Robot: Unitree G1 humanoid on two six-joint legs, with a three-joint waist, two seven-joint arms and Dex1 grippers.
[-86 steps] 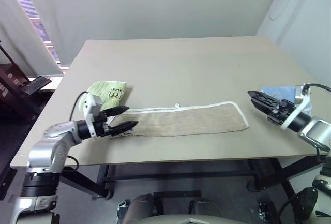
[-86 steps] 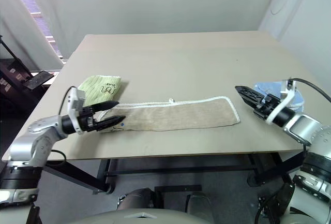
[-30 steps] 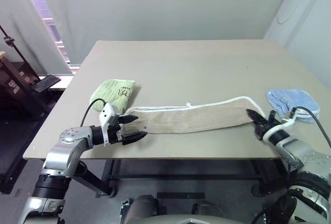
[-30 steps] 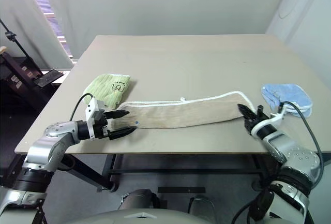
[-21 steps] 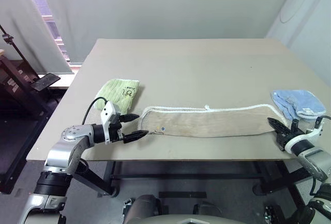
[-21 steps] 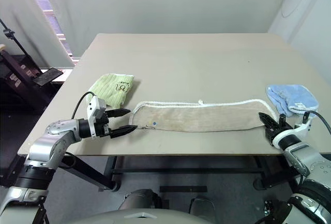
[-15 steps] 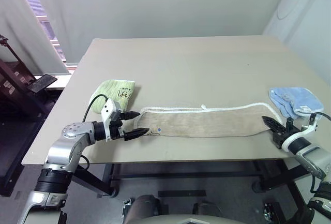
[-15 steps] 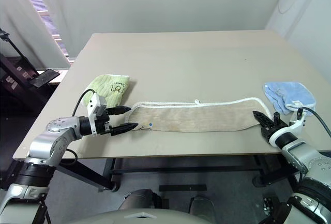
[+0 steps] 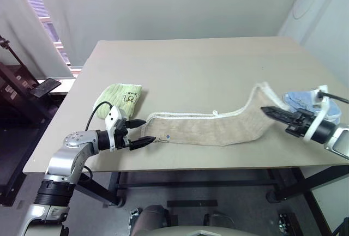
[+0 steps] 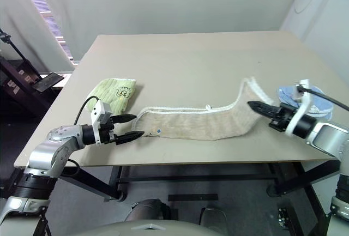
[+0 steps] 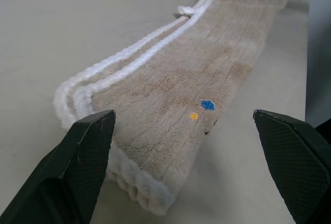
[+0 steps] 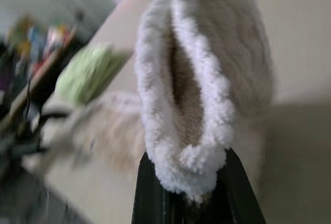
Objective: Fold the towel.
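The towel (image 9: 207, 129), a long beige strip with a white corded edge, lies along the front of the table (image 9: 191, 64). Its right end rises off the surface, pinched in my right gripper (image 9: 266, 109), which is shut on it. In the right wrist view the fluffy white-edged end (image 12: 191, 105) stands up from between the black fingers (image 12: 150, 193). My left gripper (image 9: 149, 131) is open at table height, one finger on each side of the towel's left end (image 11: 155, 115). The fingertips (image 11: 83, 151) stand apart from the cloth.
A small light-green cloth (image 9: 120, 95) lies just beyond the left gripper. A small light-blue cloth (image 9: 305, 98) lies at the right edge, behind my right hand. A dark stand with a phone (image 9: 41, 89) is off the table's left side.
My right gripper has risen and moved left with the towel's right end, which now arches up off the table. The left gripper has stayed open at the left end.
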